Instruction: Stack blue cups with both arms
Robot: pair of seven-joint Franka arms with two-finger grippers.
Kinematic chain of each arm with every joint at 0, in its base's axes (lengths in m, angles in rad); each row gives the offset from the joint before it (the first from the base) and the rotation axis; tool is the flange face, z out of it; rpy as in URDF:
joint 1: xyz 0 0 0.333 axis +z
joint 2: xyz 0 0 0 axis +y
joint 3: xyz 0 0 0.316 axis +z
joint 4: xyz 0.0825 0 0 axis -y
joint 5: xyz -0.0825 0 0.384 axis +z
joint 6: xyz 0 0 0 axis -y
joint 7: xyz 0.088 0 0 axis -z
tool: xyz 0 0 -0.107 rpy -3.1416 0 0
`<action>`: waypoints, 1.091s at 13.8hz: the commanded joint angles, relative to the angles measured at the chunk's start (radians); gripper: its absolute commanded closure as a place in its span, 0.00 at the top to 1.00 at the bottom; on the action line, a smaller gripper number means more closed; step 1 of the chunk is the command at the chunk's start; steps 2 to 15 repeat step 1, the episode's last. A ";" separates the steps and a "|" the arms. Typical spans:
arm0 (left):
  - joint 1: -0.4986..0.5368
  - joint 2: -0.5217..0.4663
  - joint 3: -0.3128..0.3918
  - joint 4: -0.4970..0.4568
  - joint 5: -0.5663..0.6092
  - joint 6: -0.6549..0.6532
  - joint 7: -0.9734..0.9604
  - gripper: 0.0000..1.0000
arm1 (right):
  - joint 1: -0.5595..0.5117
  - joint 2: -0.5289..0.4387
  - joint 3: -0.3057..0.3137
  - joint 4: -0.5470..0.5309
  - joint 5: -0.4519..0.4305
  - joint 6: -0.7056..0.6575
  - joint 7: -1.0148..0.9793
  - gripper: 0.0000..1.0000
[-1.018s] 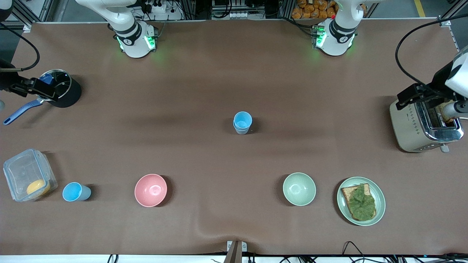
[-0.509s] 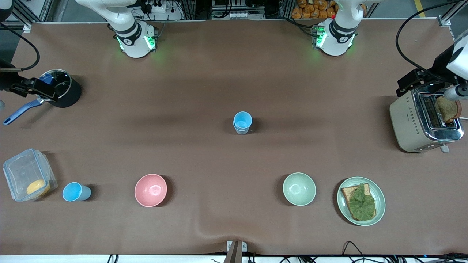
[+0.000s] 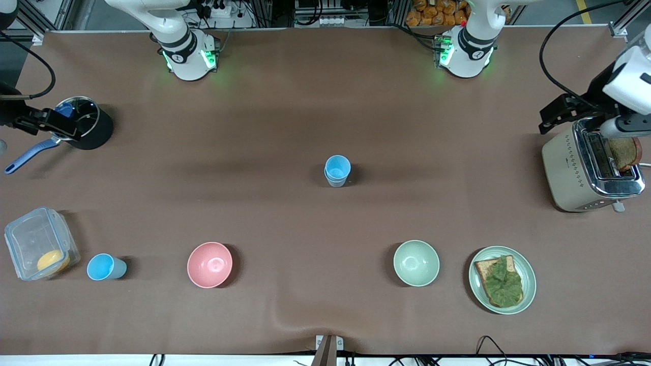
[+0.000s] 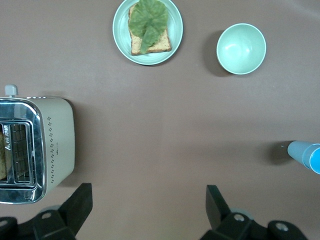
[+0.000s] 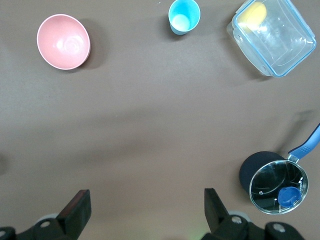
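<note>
Nothing on the desk (image 3: 285,127) has moved, only my left gripper by the toaster (image 3: 590,173); one blue cup (image 3: 337,168) sits nested in another mid-desk, a third blue cup (image 3: 104,267) waits beside the clear box (image 3: 35,249), and with the left gripper (image 4: 147,210) and right gripper (image 5: 147,210) high, jaws wide and empty, that third cup looks next to grab.

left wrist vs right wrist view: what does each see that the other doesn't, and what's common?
Only the left wrist view: the toaster, the plate with toast and lettuce, the pale green bowl, and a blue cup at the frame edge, with the left gripper open.

Only the right wrist view: the pink bowl, a lone blue cup, the clear container, the lidded black pot, with the right gripper open.

Shared: just the brown table cover.
</note>
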 commanded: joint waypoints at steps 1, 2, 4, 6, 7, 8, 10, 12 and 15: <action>-0.020 0.011 0.024 0.020 -0.016 -0.012 -0.001 1.00 | -0.021 0.010 0.016 0.017 0.005 -0.005 0.015 1.00; -0.020 0.011 0.024 0.020 -0.016 -0.012 -0.001 1.00 | -0.021 0.010 0.016 0.017 0.005 -0.005 0.015 1.00; -0.020 0.011 0.024 0.020 -0.016 -0.012 -0.001 1.00 | -0.021 0.010 0.016 0.017 0.005 -0.005 0.015 1.00; -0.020 0.011 0.024 0.020 -0.016 -0.012 -0.001 1.00 | -0.021 0.010 0.016 0.017 0.005 -0.005 0.015 1.00; -0.020 0.011 0.024 0.020 -0.016 -0.012 -0.001 1.00 | -0.021 0.010 0.016 0.017 0.005 -0.005 0.015 1.00; -0.020 0.011 0.024 0.020 -0.016 -0.012 -0.001 1.00 | -0.021 0.010 0.016 0.017 0.005 -0.005 0.015 1.00; -0.020 0.011 0.024 0.020 -0.016 -0.012 -0.001 1.00 | -0.021 0.010 0.016 0.017 0.005 -0.005 0.015 1.00; -0.020 0.011 0.024 0.020 -0.016 -0.012 -0.001 1.00 | -0.021 0.010 0.016 0.017 0.005 -0.005 0.015 1.00; -0.020 0.011 0.024 0.020 -0.016 -0.012 -0.001 1.00 | -0.021 0.010 0.016 0.017 0.005 -0.005 0.015 1.00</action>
